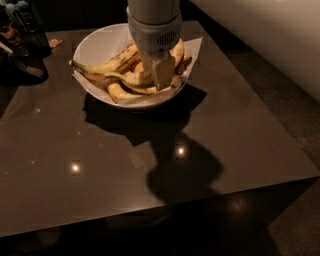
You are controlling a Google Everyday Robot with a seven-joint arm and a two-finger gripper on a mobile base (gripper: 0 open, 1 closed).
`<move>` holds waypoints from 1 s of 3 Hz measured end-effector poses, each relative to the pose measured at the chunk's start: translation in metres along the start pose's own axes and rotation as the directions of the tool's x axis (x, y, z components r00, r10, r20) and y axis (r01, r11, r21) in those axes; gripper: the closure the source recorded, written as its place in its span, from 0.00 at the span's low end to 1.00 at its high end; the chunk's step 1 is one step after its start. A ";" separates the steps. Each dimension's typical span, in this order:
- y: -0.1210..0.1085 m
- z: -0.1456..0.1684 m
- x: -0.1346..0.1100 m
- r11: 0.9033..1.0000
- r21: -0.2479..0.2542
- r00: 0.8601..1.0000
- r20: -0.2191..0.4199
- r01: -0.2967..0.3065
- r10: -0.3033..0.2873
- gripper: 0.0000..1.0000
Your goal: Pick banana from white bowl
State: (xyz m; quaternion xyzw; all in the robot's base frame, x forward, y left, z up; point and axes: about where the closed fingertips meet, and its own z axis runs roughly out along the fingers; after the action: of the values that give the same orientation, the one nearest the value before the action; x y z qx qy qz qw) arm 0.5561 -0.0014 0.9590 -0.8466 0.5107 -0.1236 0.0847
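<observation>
Dim overhead light; pincer point(160, 75) in bowl point(97, 45) throws shadow across table point(235, 145).

Views: one. A single camera, set high, looks steeply down and forward over a dark glossy table point(100, 165).
Range: medium-close. The table fills most of the frame. Its near edge slants across the lower part, and its right edge runs from the top centre down to the right side.
Margins: a strip of floor point(295, 100) shows along the right, and dark clutter point(22, 35) sits in the upper left corner.
Far end of the table, upper centre of frame: the bowl point(95, 42), seen from above with its inside open to view.
Top edge, centre: the arm point(152, 15) enters here, close to the lens and strongly foreshortened. The gripper point(161, 80) hangs down into the bowl.
</observation>
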 end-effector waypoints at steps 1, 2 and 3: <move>0.014 -0.022 -0.018 0.999 0.003 0.999 0.010 0.033 -0.033 1.00; 0.014 -0.022 -0.018 0.999 0.003 0.999 0.010 0.033 -0.033 1.00; 0.017 -0.033 -0.027 0.999 0.020 0.999 0.027 0.043 -0.043 1.00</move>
State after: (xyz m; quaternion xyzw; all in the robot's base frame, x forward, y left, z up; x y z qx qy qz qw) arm 0.5202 0.0138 0.9827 -0.8581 0.4900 -0.1187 0.0974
